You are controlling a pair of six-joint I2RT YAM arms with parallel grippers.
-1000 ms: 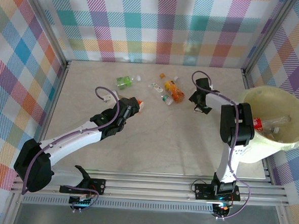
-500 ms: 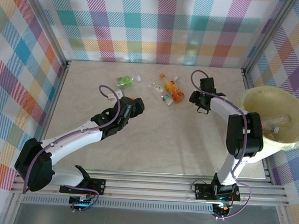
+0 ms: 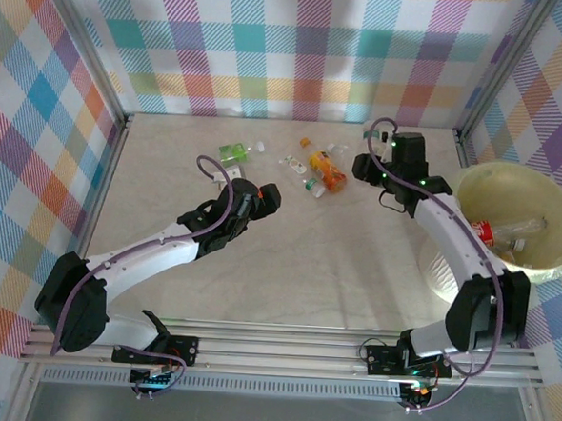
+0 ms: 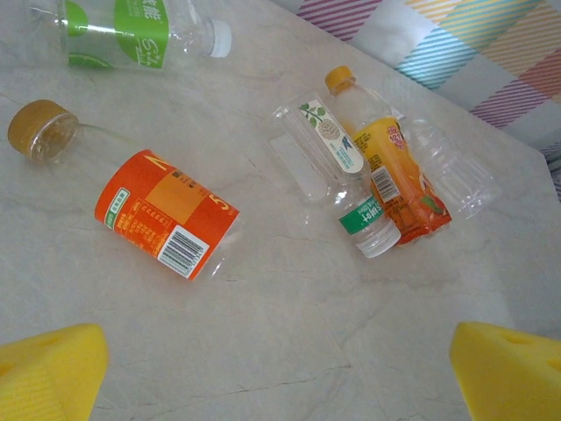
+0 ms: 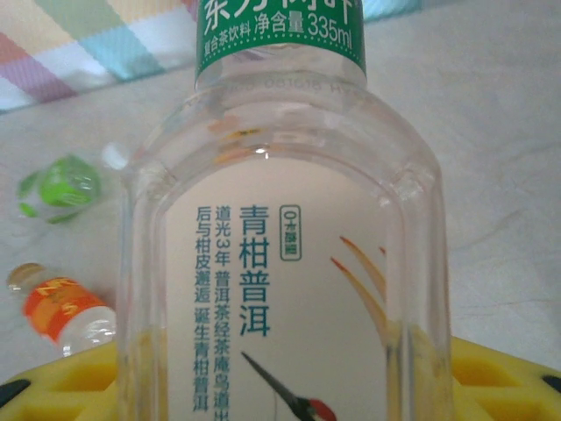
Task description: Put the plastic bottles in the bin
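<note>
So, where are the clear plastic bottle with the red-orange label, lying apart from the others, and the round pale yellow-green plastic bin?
Clear red-orange-labelled bottle [image 4: 166, 215]: left wrist view, on its label.
Pale yellow-green bin [image 3: 516, 187]: top view, on its far inner wall.

the tea bottle [image 5: 280, 263] has a green band [image 5: 279, 31] reading "335ml" after small chinese print. its white label [image 5: 307, 298] reads "青柑普洱" in large teal characters, beside two finer chinese columns. the orange bottle [image 4: 166, 215] bears a barcode [image 4: 184, 253], its digits too small to read.
</note>
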